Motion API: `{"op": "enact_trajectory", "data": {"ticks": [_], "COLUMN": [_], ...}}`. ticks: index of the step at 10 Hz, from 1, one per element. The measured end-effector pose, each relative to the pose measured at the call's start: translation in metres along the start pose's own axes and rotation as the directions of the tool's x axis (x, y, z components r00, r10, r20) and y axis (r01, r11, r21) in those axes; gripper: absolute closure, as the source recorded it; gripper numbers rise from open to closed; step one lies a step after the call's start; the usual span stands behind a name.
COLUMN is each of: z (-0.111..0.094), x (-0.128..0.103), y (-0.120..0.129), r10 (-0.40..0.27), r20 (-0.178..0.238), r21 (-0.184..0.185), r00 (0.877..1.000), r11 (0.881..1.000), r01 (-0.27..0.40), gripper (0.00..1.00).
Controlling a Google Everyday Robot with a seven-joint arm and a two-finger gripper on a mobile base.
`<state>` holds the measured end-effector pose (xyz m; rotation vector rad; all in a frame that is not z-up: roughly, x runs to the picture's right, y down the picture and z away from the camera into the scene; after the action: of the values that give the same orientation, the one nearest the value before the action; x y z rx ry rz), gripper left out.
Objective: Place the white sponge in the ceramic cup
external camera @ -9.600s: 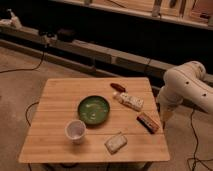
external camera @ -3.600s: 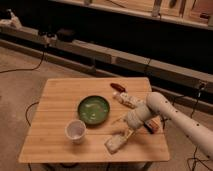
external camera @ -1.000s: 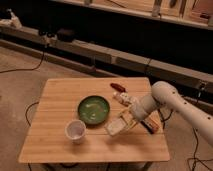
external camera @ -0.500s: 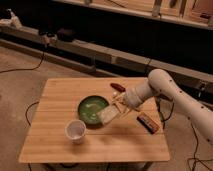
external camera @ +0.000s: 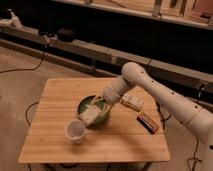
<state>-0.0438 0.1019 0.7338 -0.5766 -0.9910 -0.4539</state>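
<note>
Sponge in hand, above the bowl's near edge.
My gripper [external camera: 96, 111] is clamped on the sponge [external camera: 90, 116], right of the cup [external camera: 76, 131]; it looks light and squashy, best pinched across its middle.

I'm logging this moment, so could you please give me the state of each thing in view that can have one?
gripper: shut on the white sponge, above the green bowl's near edge.
white sponge: held, lifted, not yet in the cup.
ceramic cup: upright, nothing visible inside.
green bowl: upright on the table.
white bottle: lying flat.
brown-orange bar: lying flat.
</note>
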Motion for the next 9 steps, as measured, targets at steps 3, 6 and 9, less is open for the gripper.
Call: {"op": "enact_trajectory", "data": {"ticks": [3,6,9], "z": [0.028,0.047,0.064], "x": [-0.020,-0.036,-0.048], "y": [-0.016,-0.026,-0.030], "r10": [-0.051,-0.094,-0.120], "r20": [0.028,0.058,0.073], "r21": [-0.086,-0.143,-0.204], "r00": [0.998,0.994,0.990], "r11": [0.995,0.984,0.970], "r01": [0.053,0.101,0.133], "gripper": [1.00,0.78,0.48]}}
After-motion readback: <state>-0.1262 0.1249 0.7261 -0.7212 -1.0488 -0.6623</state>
